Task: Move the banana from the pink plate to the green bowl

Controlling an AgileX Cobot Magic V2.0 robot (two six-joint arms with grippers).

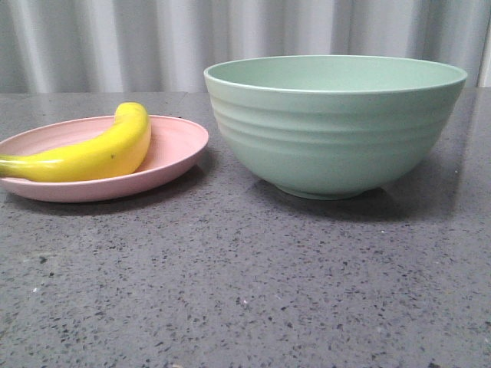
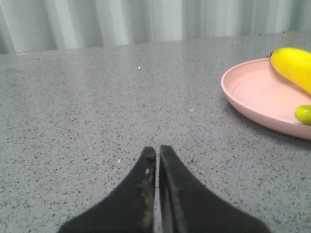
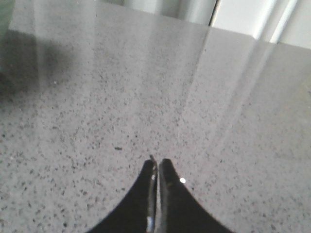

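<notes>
The yellow banana (image 1: 100, 151) lies on the pink plate (image 1: 176, 153) at the left of the front view. The green bowl (image 1: 334, 126) stands upright to the right of the plate, apart from it. No gripper shows in the front view. In the left wrist view my left gripper (image 2: 157, 150) is shut and empty, low over bare table, with the plate (image 2: 252, 94) and the banana (image 2: 294, 65) some way off to one side. In the right wrist view my right gripper (image 3: 158, 163) is shut and empty over bare table; the bowl's edge (image 3: 4, 19) barely shows at the frame's corner.
The grey speckled table (image 1: 245, 284) stretches to the front of the plate and bowl. A pale ribbed wall or curtain (image 1: 115, 38) stands behind the table's far edge.
</notes>
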